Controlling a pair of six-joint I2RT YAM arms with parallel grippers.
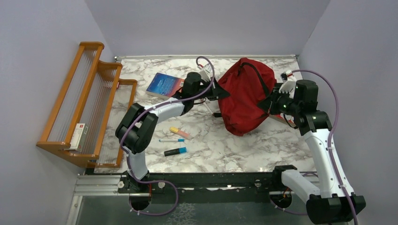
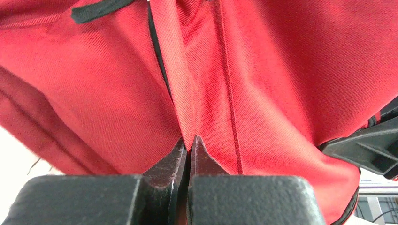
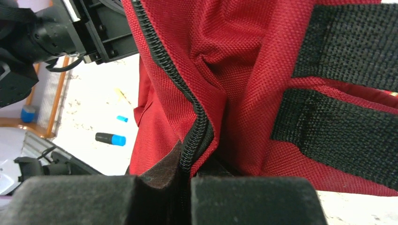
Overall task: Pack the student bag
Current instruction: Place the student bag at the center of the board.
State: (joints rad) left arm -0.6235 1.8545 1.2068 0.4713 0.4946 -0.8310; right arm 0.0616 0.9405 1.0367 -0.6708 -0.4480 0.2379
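**Student bag** (image 1: 244, 96), held up over the marble table (image 1: 225, 150): it looks soft and light, and its seams and zipper edges likely give the firmest hold. The left gripper (image 2: 189, 146) is pinched shut on a cloth fold at the bag's left, the right gripper (image 3: 186, 164) on the zipper edge at its right. Book (image 1: 164, 85), pens (image 1: 175, 151) and wooden rack (image 1: 89, 103) lie left of the bag; plain walls enclose.
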